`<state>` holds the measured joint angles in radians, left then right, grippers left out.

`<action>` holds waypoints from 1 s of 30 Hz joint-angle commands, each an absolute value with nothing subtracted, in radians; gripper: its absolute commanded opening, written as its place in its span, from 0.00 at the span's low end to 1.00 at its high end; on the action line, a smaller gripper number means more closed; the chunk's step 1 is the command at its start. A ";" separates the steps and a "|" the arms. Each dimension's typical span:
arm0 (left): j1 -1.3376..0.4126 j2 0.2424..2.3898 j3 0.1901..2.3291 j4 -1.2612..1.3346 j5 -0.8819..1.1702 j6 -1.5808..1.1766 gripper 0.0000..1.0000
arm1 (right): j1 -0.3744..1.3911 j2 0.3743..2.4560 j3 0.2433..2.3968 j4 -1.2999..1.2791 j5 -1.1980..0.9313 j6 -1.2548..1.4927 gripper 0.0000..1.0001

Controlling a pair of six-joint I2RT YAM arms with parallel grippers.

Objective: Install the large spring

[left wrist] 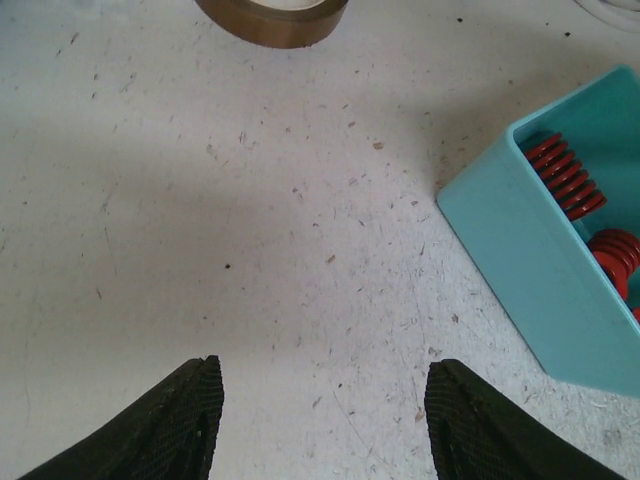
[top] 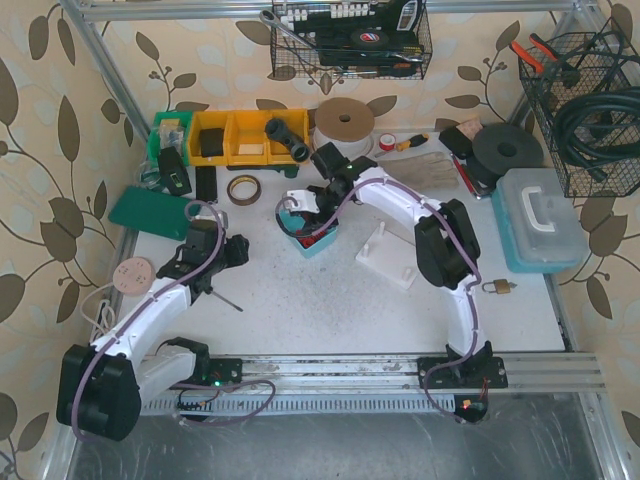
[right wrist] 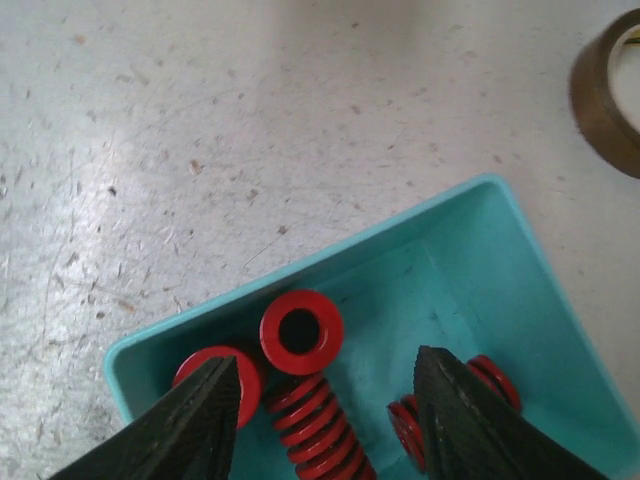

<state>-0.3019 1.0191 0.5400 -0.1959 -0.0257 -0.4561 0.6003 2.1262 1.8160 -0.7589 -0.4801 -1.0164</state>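
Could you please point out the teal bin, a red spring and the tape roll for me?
bin (right wrist: 330, 255): right wrist view, far rim.
spring (right wrist: 315, 430): right wrist view, its coils.
tape roll (left wrist: 270, 30): left wrist view, outer wall.

Several red coil springs (right wrist: 315, 428) lie in an open teal bin (right wrist: 470, 260) at the lower middle of the right wrist view. One spring turns its round, hollow end up toward the camera, and its coils run down to the bottom edge. Others lie at lower left and lower right, partly hidden. In the top view the bin sits at centre frame on the tabletop (top: 300, 300).
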 commanded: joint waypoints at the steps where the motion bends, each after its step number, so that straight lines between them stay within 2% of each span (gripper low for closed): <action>1: -0.299 0.989 0.508 -0.093 -0.058 -0.391 0.60 | 0.610 2.172 1.850 -0.885 -0.521 -1.209 0.51; 10: -0.299 0.930 0.440 0.005 -0.055 -0.334 0.60 | 0.628 2.234 1.904 -0.915 -0.516 -1.322 0.52; 30: -0.299 0.956 0.427 0.069 -0.001 -0.308 0.60 | 0.628 2.354 2.040 -1.005 -0.449 -1.390 0.52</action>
